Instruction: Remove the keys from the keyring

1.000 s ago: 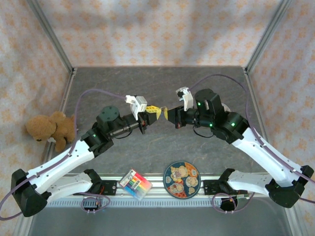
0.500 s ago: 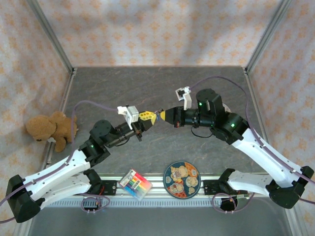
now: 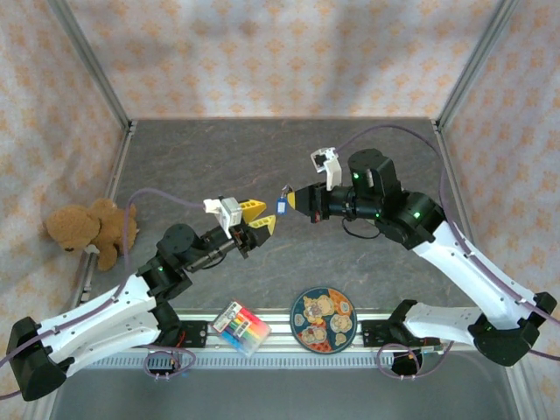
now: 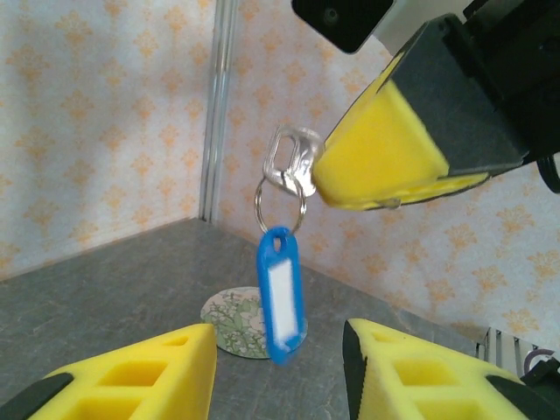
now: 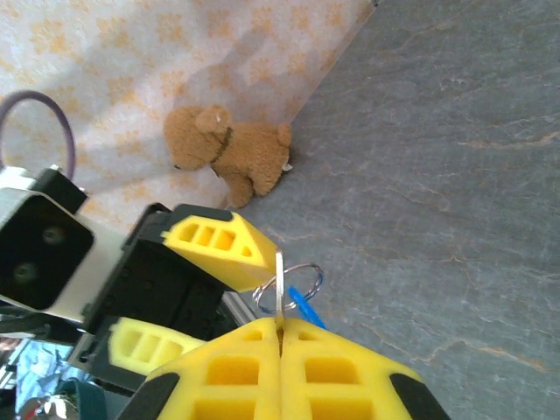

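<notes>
While a bright striped box (image 3: 241,326) and a round pictured plate (image 3: 323,319) are lying near each other on the rail at the near edge of the bench (image 3: 262,149), both arms are holding their tips in the air above its middle, facing each other. A bear (image 3: 92,229) is sitting against the left edge, well apart from everything else.

Coming in from the near left, the left gripper (image 3: 262,217) is standing spread, its two yellow fingers (image 4: 131,376) parted with nothing between them. In its wrist view the fingers are sitting low on either side, and the keyring (image 4: 280,293) is hanging in the gap above and just beyond them, touching neither.

Just past it, the keyring (image 3: 282,206) is dangling between the two grippers, over the middle of the bench and clear of its surface. Its blue tag is hanging straight down from a thin metal ring, and that ring is passing through the head of the key (image 4: 289,162), so the key is not yet off.

Farther right, the right gripper (image 3: 290,201) is pinching the key. In its own view the right gripper (image 5: 280,328) is showing its yellow pads pressed flat together, with the key (image 5: 278,289) standing edge-on out of the seam and the keyring (image 5: 306,308) hanging just beyond. From the left wrist, the right gripper (image 4: 394,149) is looming at the upper right, with the silvery key sticking out of its tip.
</notes>
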